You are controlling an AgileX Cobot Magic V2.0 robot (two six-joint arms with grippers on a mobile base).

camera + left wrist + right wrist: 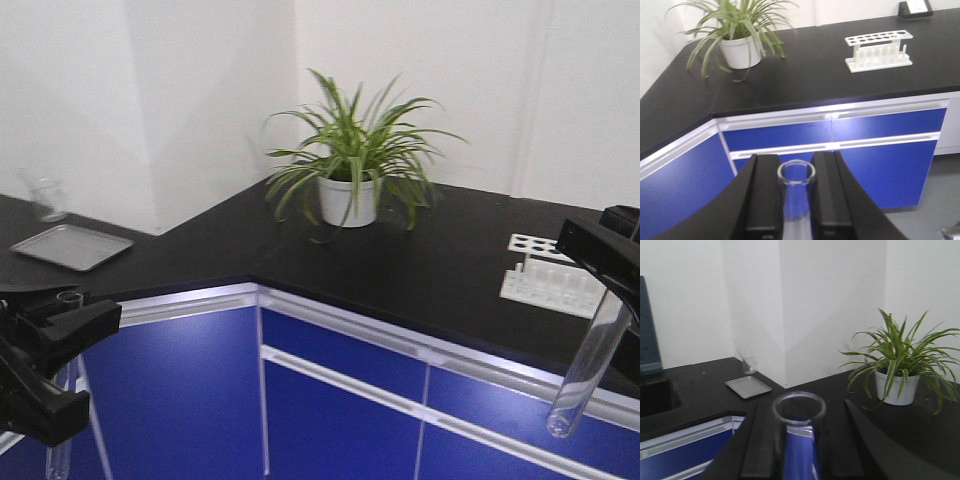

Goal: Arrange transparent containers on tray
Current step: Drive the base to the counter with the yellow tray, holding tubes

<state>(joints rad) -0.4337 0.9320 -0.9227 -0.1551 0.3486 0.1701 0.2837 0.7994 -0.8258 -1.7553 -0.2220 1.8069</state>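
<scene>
I hold two clear glass test tubes, one in each gripper. My left gripper (70, 360) at the lower left is shut on a test tube (58, 455) that stands upright in front of the blue cabinets. In the left wrist view its round rim (796, 172) sits between the black fingers (762, 195). Over the counter's front edge at the right, my right gripper (612, 300) is shut on the other test tube (585, 375), which hangs slightly tilted, round bottom down. The right wrist view shows this tube (799, 440) between the fingers (760, 445). The yellow tray is out of view.
An L-shaped black counter (400, 260) tops blue cabinets (330, 400). A potted plant (350, 190) stands in its corner. At the right there is a white test tube rack (550, 280). A small grey metal tray (72, 246) and a clear beaker (47, 200) sit at the left.
</scene>
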